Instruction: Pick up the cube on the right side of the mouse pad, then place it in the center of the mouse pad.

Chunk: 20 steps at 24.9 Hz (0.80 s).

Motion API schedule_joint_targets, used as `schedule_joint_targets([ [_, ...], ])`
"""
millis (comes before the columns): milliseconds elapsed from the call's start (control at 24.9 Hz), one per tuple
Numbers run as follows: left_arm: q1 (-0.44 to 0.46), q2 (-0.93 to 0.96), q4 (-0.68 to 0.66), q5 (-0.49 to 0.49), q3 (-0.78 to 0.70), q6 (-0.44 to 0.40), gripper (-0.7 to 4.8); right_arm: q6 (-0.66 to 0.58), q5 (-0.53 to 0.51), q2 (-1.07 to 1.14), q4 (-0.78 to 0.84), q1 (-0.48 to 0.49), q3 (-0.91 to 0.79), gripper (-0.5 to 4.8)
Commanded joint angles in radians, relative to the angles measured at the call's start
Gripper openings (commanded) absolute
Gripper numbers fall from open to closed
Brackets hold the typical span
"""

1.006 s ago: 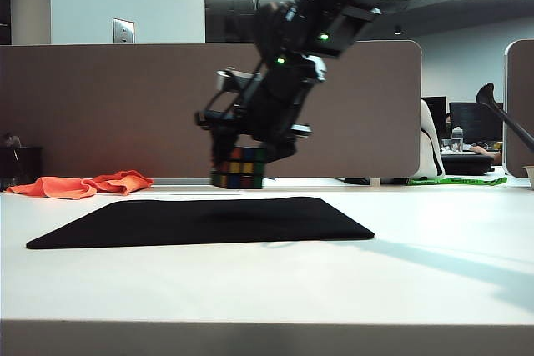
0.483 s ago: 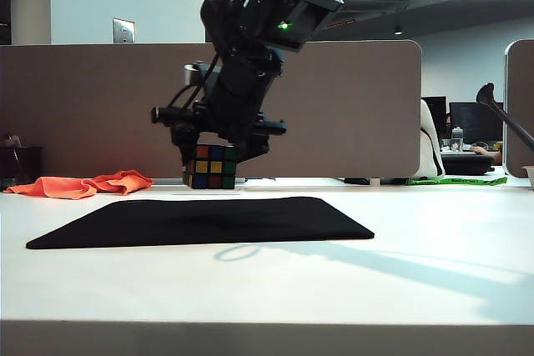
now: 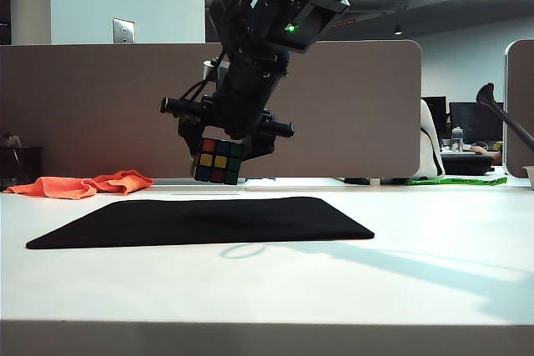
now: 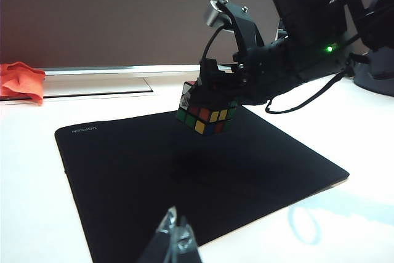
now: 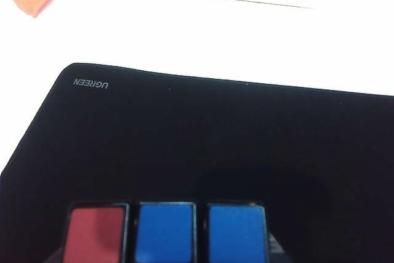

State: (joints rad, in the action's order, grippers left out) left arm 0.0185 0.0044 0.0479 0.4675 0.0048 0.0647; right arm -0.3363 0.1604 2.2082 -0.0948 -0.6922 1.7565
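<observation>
Right gripper (image 3: 219, 149) is clamped on the cube (image 3: 218, 162), jaws part-way apart at cube width, holding it in the air above the mouse pad (image 3: 200, 221). Cube is clear of the pad surface, tilted slightly, one corner lower. Exterior view: cube hangs over the pad's far-middle part, red, yellow, blue, green stickers facing the camera. Left wrist view: cube (image 4: 207, 109) held off the mat, its shadow a dark blur on the mouse pad (image 4: 123, 170) below it. Right wrist view: cube (image 5: 166, 232) top row of stickers, one red and two blue, sits in front of the lens, pad (image 5: 203, 133) spread beneath with its logo corner and rounded edge visible.

Left gripper (image 4: 175, 244) only shows as fingertips close together at the frame edge, low over the near pad edge; it is fully closed.

Pad lies flat, all four edges on the white table (image 3: 417, 273). Open table on the right and in front of the pad. Orange cloth (image 3: 83, 183) lies off the pad's far left corner, apart from it. Partition wall (image 3: 100, 106) runs behind the table.
</observation>
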Motion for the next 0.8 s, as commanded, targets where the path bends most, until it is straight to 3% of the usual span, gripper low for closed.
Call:
schedule_joint_targets([
  [40,0.001,0.001,0.014,0.001,0.003,0.000,-0.06,-0.029,0.030,0.012,0.017,-0.004,0.006,2.60],
  [805,0.001,0.001,0.013,0.001,0.004,0.000,-0.06,-0.089,0.028,0.048,-0.048,-0.005,0.006,2.61],
])
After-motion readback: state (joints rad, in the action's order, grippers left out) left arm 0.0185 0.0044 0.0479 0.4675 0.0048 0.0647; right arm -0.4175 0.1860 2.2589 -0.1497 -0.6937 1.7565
